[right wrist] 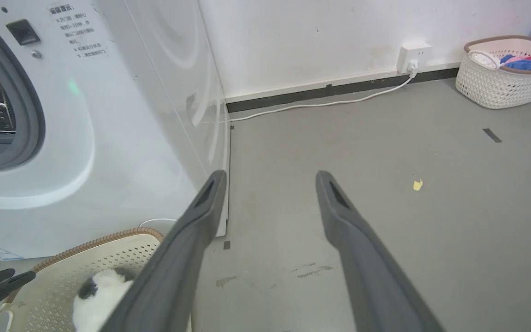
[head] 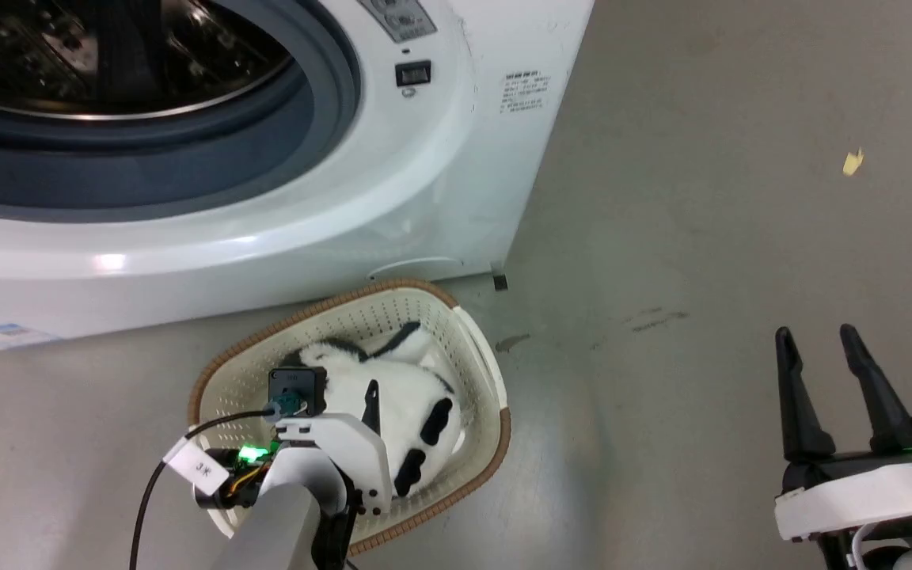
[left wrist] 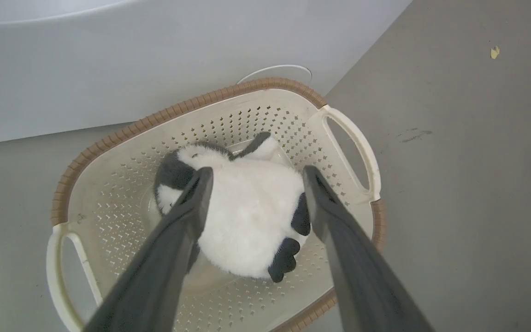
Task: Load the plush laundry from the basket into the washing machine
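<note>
The plush laundry [left wrist: 247,226], fluffy white with black patches, lies in the cream basket [left wrist: 256,85] on the floor in front of the washing machine [head: 424,182]. The machine's grey-gasketed porthole is open onto the steel drum [head: 108,55]. My left gripper [left wrist: 252,177] hangs open over the basket, one finger on each side of the plush's body, at or just above it. One of its fingers [head: 371,408] shows against the plush [head: 404,388] in the head view. My right gripper [head: 814,332] stands open and empty over bare floor, right of the basket [head: 298,321].
A second basket [right wrist: 505,74] with coloured clothes stands by the far wall, near a wall socket [right wrist: 413,57] with a white cable running along the skirting. A yellow scrap [head: 852,162] lies on the grey floor. A black tagged cable [head: 201,467] loops off my left wrist.
</note>
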Controlling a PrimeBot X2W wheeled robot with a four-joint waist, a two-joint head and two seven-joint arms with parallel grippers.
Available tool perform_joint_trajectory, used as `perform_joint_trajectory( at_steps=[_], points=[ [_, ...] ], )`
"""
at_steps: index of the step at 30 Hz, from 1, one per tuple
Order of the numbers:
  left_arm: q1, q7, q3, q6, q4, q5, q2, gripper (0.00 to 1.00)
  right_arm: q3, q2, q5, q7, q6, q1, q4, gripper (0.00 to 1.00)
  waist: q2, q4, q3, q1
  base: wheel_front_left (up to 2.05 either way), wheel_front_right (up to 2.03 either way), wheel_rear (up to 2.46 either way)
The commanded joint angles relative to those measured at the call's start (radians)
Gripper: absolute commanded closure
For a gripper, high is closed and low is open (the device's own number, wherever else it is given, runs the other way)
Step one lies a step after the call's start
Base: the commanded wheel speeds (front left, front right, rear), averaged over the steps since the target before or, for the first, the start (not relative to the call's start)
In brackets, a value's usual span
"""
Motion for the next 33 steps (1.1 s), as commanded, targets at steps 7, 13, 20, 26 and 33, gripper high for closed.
perform_joint_trajectory(
  at_steps=[7, 13, 20, 26, 33],
  points=[
    [-0.098, -0.021, -0.048, 0.022, 0.106, -0.051, 0.002, 0.0, -0.021, 0.001, 0.031, -0.019, -0.001, -0.038, -0.038, 0.0, -0.0001, -0.009, 0.11, -0.0002, 0.0, 0.0, 0.0],
    [-0.144, -0.029, -0.075, 0.032, 0.162, -0.08, 0.002, 0.0, -0.032, 0.001, 0.043, -0.025, -0.001, -0.049, -0.057, 0.0, -0.0001, -0.012, 0.165, -0.0002, 0.0, 0.0, 0.0],
    [-0.22, -0.041, -0.113, 0.047, 0.253, -0.13, 0.002, 0.0, -0.053, 0.001, 0.059, -0.032, -0.001, -0.058, -0.097, 0.0, -0.0001, -0.015, 0.255, -0.0002, 0.0, 0.0, 0.0],
    [-0.271, -0.038, -0.138, 0.056, 0.31, -0.165, 0.002, 0.0, -0.067, 0.001, 0.073, -0.034, -0.001, -0.058, -0.126, 0.0, -0.0001, -0.02, 0.311, -0.0002, 0.0, 0.0, 0.0],
    [-0.346, -0.033, -0.185, 0.073, 0.379, -0.214, 0.002, 0.0, -0.088, 0.001, 0.094, -0.039, -0.001, -0.058, -0.155, 0.0, -0.0001, -0.033, 0.387, -0.0002, 0.0, 0.0, 0.0]
  ],
)
